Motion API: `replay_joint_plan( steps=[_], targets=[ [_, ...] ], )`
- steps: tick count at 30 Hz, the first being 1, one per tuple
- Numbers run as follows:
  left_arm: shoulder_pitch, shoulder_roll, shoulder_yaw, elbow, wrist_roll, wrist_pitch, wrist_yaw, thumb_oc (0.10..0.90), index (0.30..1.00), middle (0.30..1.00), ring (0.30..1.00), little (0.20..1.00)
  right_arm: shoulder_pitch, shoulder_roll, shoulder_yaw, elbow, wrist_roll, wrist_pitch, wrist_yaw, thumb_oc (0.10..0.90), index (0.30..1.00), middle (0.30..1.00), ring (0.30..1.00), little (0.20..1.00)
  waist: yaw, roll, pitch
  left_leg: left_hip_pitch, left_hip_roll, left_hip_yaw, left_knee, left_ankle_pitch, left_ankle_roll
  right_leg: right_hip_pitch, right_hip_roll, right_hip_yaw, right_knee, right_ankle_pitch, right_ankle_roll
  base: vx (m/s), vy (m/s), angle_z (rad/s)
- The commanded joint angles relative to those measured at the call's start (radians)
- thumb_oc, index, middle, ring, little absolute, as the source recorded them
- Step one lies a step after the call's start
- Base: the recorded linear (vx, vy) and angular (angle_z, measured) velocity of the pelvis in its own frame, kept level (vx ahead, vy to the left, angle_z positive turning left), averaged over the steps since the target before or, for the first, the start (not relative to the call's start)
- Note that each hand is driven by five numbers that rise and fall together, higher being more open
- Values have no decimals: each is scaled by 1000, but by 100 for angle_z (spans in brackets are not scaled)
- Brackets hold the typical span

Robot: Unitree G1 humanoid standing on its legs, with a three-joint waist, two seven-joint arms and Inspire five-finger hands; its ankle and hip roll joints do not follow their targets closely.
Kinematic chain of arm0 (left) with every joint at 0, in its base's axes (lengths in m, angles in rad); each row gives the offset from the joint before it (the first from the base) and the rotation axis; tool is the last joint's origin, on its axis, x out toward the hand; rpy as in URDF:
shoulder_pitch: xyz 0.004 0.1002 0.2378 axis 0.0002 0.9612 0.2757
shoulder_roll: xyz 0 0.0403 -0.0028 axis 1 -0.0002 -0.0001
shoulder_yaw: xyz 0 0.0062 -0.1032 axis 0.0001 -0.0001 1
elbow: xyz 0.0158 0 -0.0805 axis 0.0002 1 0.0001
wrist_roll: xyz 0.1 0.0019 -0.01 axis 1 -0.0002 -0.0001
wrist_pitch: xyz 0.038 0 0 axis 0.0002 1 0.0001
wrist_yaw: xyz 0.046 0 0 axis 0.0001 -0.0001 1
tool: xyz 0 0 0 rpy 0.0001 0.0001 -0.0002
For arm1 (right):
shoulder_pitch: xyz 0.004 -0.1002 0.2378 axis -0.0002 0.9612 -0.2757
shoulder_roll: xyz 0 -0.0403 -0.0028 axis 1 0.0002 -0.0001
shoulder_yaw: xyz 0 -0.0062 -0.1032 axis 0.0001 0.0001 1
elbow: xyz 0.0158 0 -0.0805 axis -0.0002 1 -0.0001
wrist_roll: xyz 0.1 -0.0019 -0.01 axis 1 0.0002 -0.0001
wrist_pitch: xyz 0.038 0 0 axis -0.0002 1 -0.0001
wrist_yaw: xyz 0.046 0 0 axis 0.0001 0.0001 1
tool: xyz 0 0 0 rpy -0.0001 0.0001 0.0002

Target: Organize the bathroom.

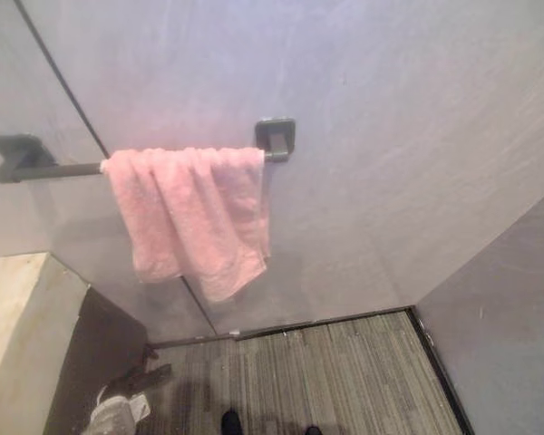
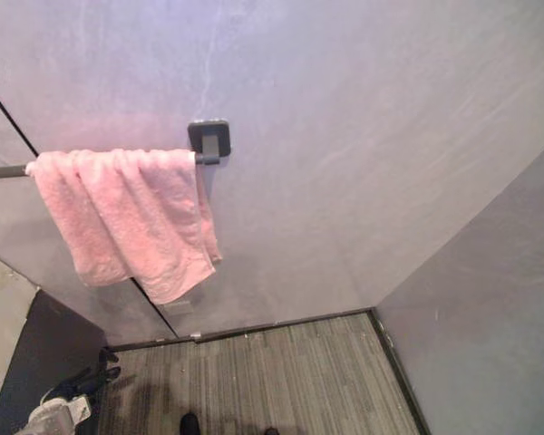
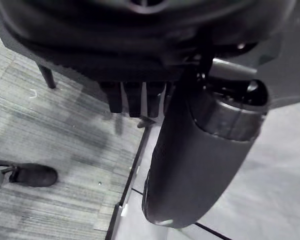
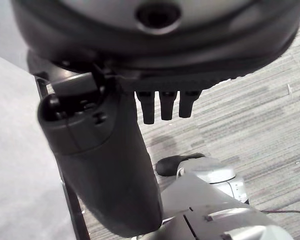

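- The pink towel point(image 1: 195, 217) is draped over the dark towel bar point(image 1: 59, 169) on the grey wall point(image 1: 390, 118), bunched toward the bar's right-hand bracket point(image 1: 276, 139), its lower corner hanging free above the floor.
- I can read no writing or label on the towel, bar or wall.
- My left hand point(image 3: 140, 97) hangs low, pointing down at the striped grey carpet point(image 1: 344, 376), fingers straight, thumb extended, holding nothing.
- My right hand point(image 4: 162, 105) also points down over the carpet, fingers straight and empty.
- The carpet meets the wall at a dark baseboard strip point(image 1: 326, 322).
- My own dark foot point(image 3: 32, 175) rests on the carpet near my left hand.
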Motion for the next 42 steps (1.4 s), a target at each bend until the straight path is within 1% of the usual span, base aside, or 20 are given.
replay_joint_plan(
  steps=[1, 2, 5, 8, 9, 10, 11, 12, 14, 15, 16, 18, 20, 21, 24, 26, 29, 31, 36, 42],
  targets=[
    [12, 25, 25, 27, 60, -8, -20, 800, 900, 900, 900, 900, 19, -5, 3, 11, -4, 6, -57, 800, 900, 900, 900, 900, 13, 20, -24, 13, 52, 22, 52, -86, -7, -107, -37, 33, 38, 40, 94, 37, -16, -7],
    [15, 26, 10, 24, 119, -13, -23, 800, 900, 900, 900, 900, 18, -15, -12, 10, 5, 14, -69, 800, 900, 900, 900, 900, 12, 21, -28, 16, 52, 29, 49, -88, -7, -106, -35, 33, 35, 40, 95, 30, -10, -8],
    [16, 52, -24, -4, 201, -13, -64, 800, 900, 900, 900, 900, 10, -38, -32, 10, -6, 24, -73, 800, 900, 900, 900, 900, 12, 24, -33, 15, 54, 40, 53, -86, -8, -107, -34, 32, 35, 42, 96, 40, -14, -10],
    [19, 99, -48, -92, 255, -2, -65, 800, 900, 900, 900, 900, -9, -80, -48, -32, 10, -28, -108, 800, 900, 900, 900, 900, 18, 28, -33, 19, 57, 46, 58, -85, -9, -99, -35, 24, 35, 42, 96, 44, -16, -5],
    [30, 135, -44, -197, 287, 39, -40, 800, 900, 900, 900, 900, -12, -109, -54, -157, 71, -24, -123, 800, 900, 900, 900, 900, 21, 28, -33, 25, 59, 46, 56, -85, -9, -93, -34, 23, 34, 43, 94, 39, -20, 0],
    [37, 145, -42, -228, 287, 53, -39, 800, 900, 900, 900, 900, -11, -116, -57, -207, 84, -31, -134, 800, 900, 900, 900, 900, 21, 28, -32, 26, 60, 46, 55, -85, -9, -92, -33, 23, 33, 43, 93, 51, -29, -3],
    [65, 171, -22, -337, 292, 98, -20, 800, 900, 900, 900, 900, 2, -134, -69, -402, 96, -27, -165, 800, 900, 900, 900, 900, 18, 27, -33, 29, 61, 47, 51, -83, -8, -91, -31, 24, 33, 43, 90, 27, -17, -4],
    [81, 188, -7, -397, 326, 107, 1, 800, 900, 900, 900, 900, 16, -138, -80, -526, 95, -17, -190, 800, 900, 900, 900, 900, 14, 26, -34, 29, 62, 49, 47, -81, -8, -93, -30, 24, 34, 43, 90, 19, -16, -8],
    [102, 214, 28, -496, 368, 128, 38, 800, 900, 900, 900, 900, 40, -142, -115, -677, 74, -50, -195, 800, 900, 900, 900, 900, 8, 24, -36, 25, 63, 49, 45, -80, -7, -99, -30, 25, 40, 41, 89, -5, -13, -8],
    [107, 226, 40, -547, 421, 145, 42, 800, 900, 900, 900, 900, 48, -136, -140, -758, 48, -53, -192, 800, 900, 900, 900, 900, 5, 23, -38, 23, 63, 51, 45, -80, -6, -103, -29, 25, 43, 39, 90, -7, -13, -6],
    [110, 231, 43, -567, 423, 160, 45, 800, 900, 900, 900, 900, 51, -136, -147, -784, 58, -29, -195, 800, 900, 900, 900, 900, 4, 22, -39, 23, 63, 52, 45, -80, -6, -103, -30, 24, 44, 38, 90, 0, 0, 0],
    [125, 258, 63, -693, 468, 192, 17, 800, 900, 900, 900, 900, 63, -139, -197, -940, -26, -66, -155, 800, 900, 900, 900, 900, -2, 18, -42, 24, 65, 60, 41, -82, -5, -107, -29, 20, 48, 34, 94, 0, 0, 0],
    [129, 261, 68, -754, 501, 209, -1, 800, 900, 900, 900, 900, 61, -142, -216, -1011, -56, -57, -131, 800, 900, 900, 900, 900, -4, 16, -45, 28, 68, 65, 36, -83, -5, -107, -29, 17, 49, 31, 95, 20, -9, 0],
    [133, 266, 68, -810, 524, 232, -16, 800, 900, 900, 900, 900, 56, -162, -240, -1064, -71, -42, -81, 800, 900, 900, 900, 900, -6, 14, -48, 31, 69, 66, 31, -83, -7, -106, -28, 18, 49, 28, 96, 49, -13, 0],
    [135, 260, 69, -866, 542, 245, -30, 800, 900, 900, 900, 900, 39, -192, -263, -1151, -82, 8, -2, 800, 900, 900, 900, 900, -7, 15, -56, 35, 70, 73, 25, -84, -11, -105, -28, 17, 48, 23, 97, 44, 10, -1],
    [135, 253, 75, -933, 554, 292, -32, 800, 900, 900, 900, 900, 19, -224, -269, -1225, -83, 73, 82, 800, 900, 900, 900, 900, -3, 14, -61, 40, 70, 78, 24, -87, -12, -101, -28, 17, 46, 18, 97, 49, 16, -5],
    [124, 251, 88, -983, 522, 288, -2, 800, 900, 900, 900, 900, -24, -260, -255, -1303, -62, 137, 183, 800, 900, 900, 900, 900, 7, 7, -69, 46, 70, 84, 24, -91, -15, -89, -30, 13, 40, 13, 98, 48, 8, -4],
    [101, 258, 98, -1025, 505, 269, 12, 800, 900, 900, 900, 900, -54, -283, -237, -1345, -29, 172, 213, 800, 900, 900, 900, 900, 16, 0, -74, 46, 71, 87, 29, -94, -16, -84, -31, 10, 39, 9, 99, 45, 0, -2],
    [35, 306, 105, -1126, 530, 256, 44, 800, 900, 900, 900, 900, -128, -316, -174, -1427, 43, 253, 266, 800, 900, 900, 900, 900, 42, -17, -88, 45, 71, 81, 37, -98, -22, -65, -33, -3, 32, 6, 103, 38, -14, 1],
    [-12, 365, 121, -1219, 559, 251, 32, 800, 900, 900, 900, 900, -191, -337, -114, -1461, 60, 309, 283, 800, 900, 900, 900, 900, 66, -30, -99, 45, 69, 67, 43, -104, -25, -48, -39, -7, 21, 7, 110, 27, -9, 8]
  ],
)
